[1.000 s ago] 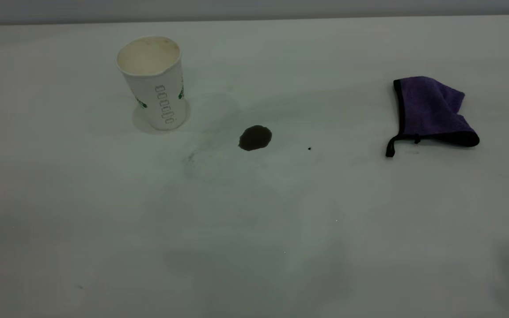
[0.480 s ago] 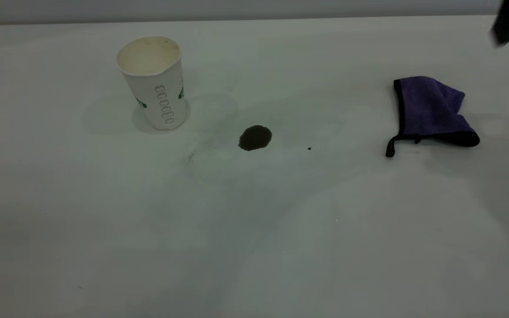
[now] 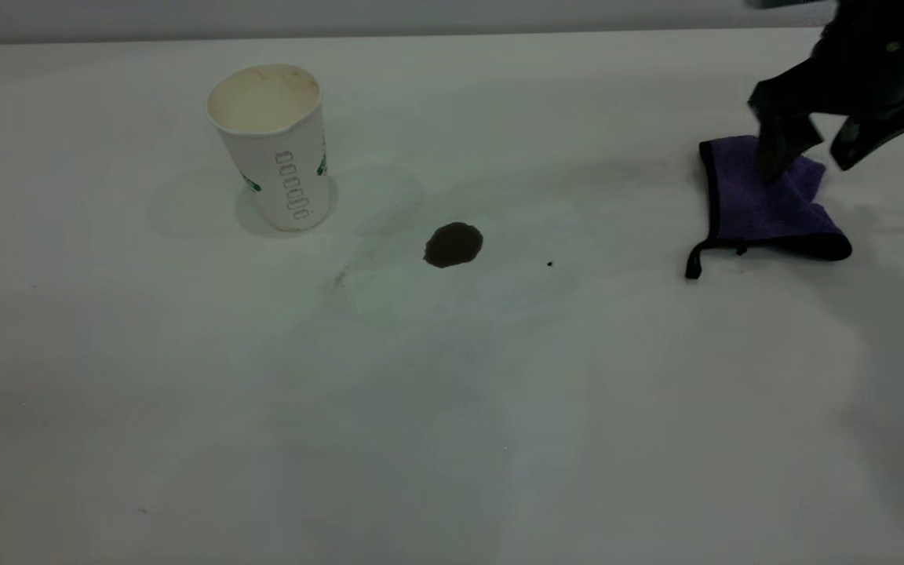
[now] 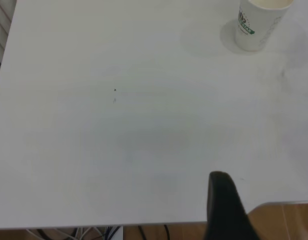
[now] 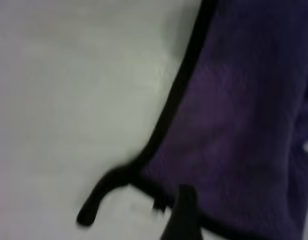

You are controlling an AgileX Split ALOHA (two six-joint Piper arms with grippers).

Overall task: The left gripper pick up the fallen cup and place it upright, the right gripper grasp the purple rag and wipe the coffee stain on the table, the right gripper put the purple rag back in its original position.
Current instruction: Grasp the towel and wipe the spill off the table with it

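Half a second ago only a dark corner showed at the top right; now the right hand [image 3: 809,153] has dropped in over the purple rag [image 3: 766,212], fingers spread apart, one fingertip [image 3: 774,161] over the rag's far upper part, the other finger out past its right edge. Contact with the cloth cannot be judged. Rag lies crumpled at the right of the counter [image 3: 452,408], black edging along its left side, black loop [image 3: 694,263] trailing off its near left corner. Coffee stain [image 3: 453,244] sits mid-counter, well apart from the rag. Cup [image 3: 271,145] stands upright to the stain's far left. Left hand [image 4: 226,210] over the counter's edge, far from the cup; open or clenched, cannot tell.
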